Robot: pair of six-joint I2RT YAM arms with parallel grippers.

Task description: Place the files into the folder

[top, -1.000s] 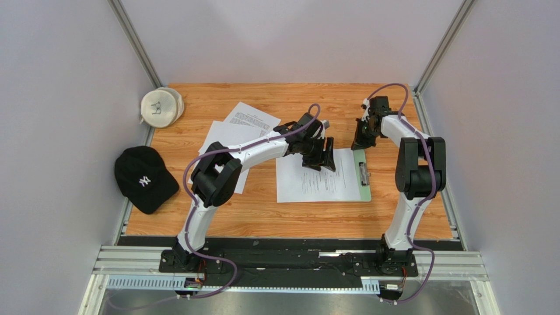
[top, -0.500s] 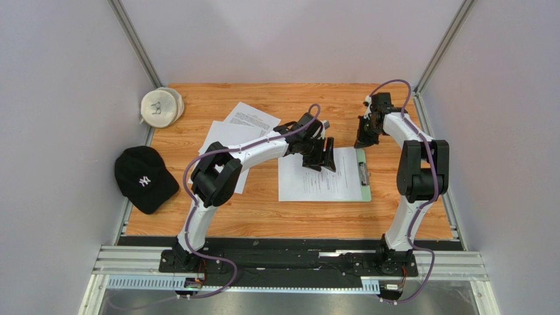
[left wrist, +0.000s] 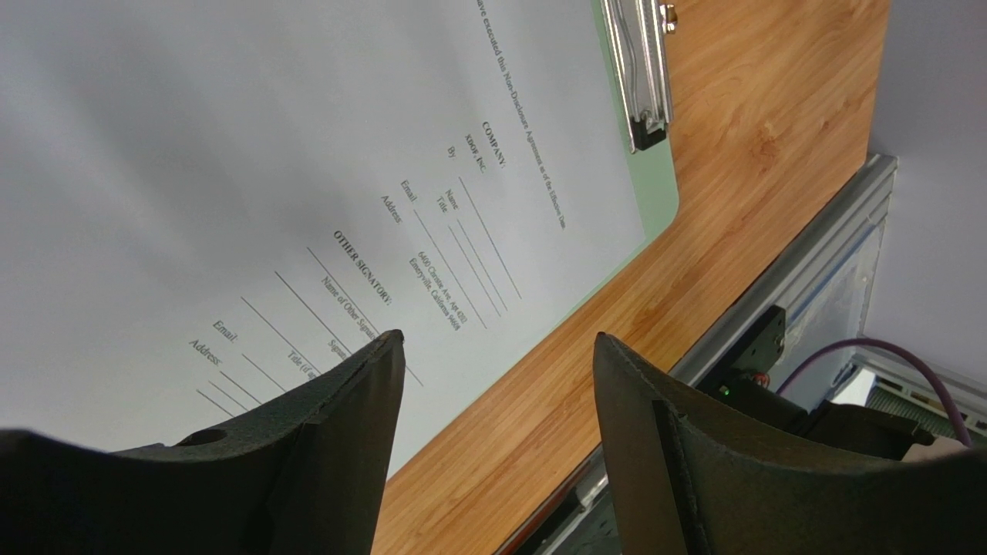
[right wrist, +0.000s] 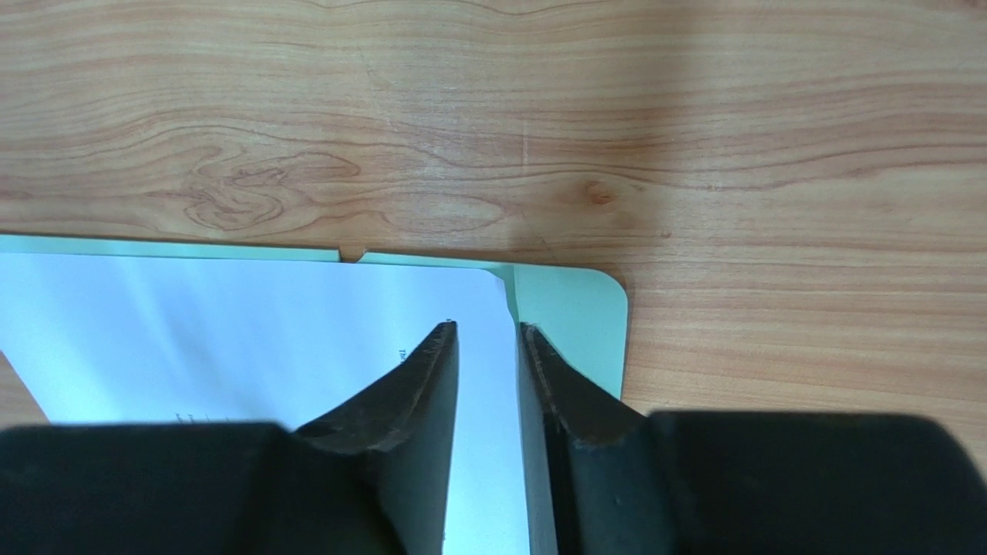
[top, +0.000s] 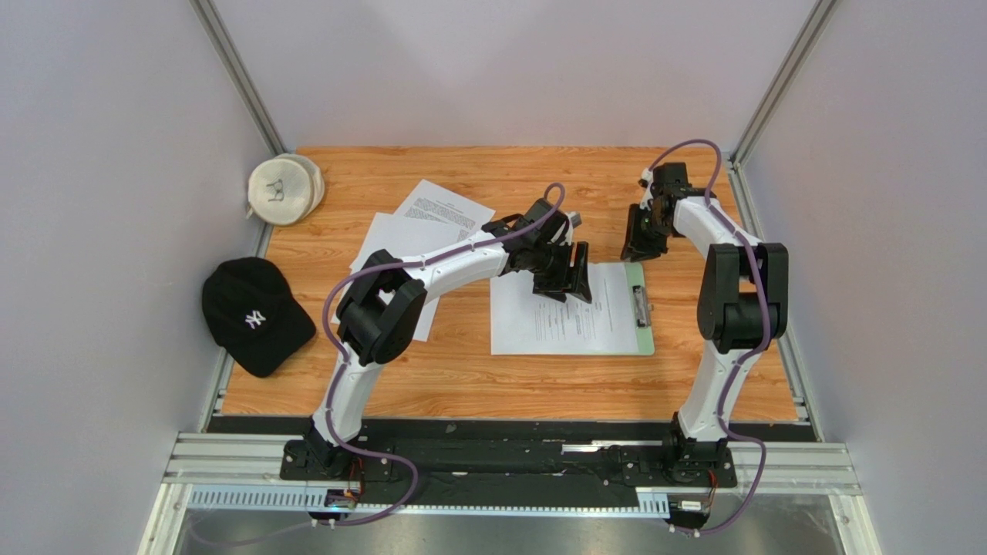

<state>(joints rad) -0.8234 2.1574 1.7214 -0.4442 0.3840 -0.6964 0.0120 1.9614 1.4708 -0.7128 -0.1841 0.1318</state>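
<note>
Files (top: 556,330) are only partly in place. One printed sheet lies flat on the green folder (top: 644,343) at the right-centre of the bench (top: 463,382). Its right edge reaches the metal clip (top: 641,303); whether it is tucked under the clip cannot be told. Two loose sheets (top: 438,208) lie overlapped on the bench, to the left and far side of the folder and apart from it.

Step in hand, as judged: settling the first sheet square on the folder.

- The left hand (top: 564,281) hangs over the far part of that sheet, fingers well apart and holding nothing.
- The right hand (top: 635,245) sits at the folder's far right corner, fingers parted by a narrow gap and gripping nothing.

Next move, as judged: fetch a loose sheet, most likely with the left arm, which is nearer. Thin paper lying flat gives little to pinch, so an edge must first be raised or slid free.

View differences:
- The top view alone shows the loose sheets and a black cap (top: 255,315) at the left edge.
- The left wrist view alone makes the sheet's print and signature lines legible.
- The right wrist view alone shows the sheet's corner stopping short of the folder's rounded corner, with a green margin exposed.
</note>
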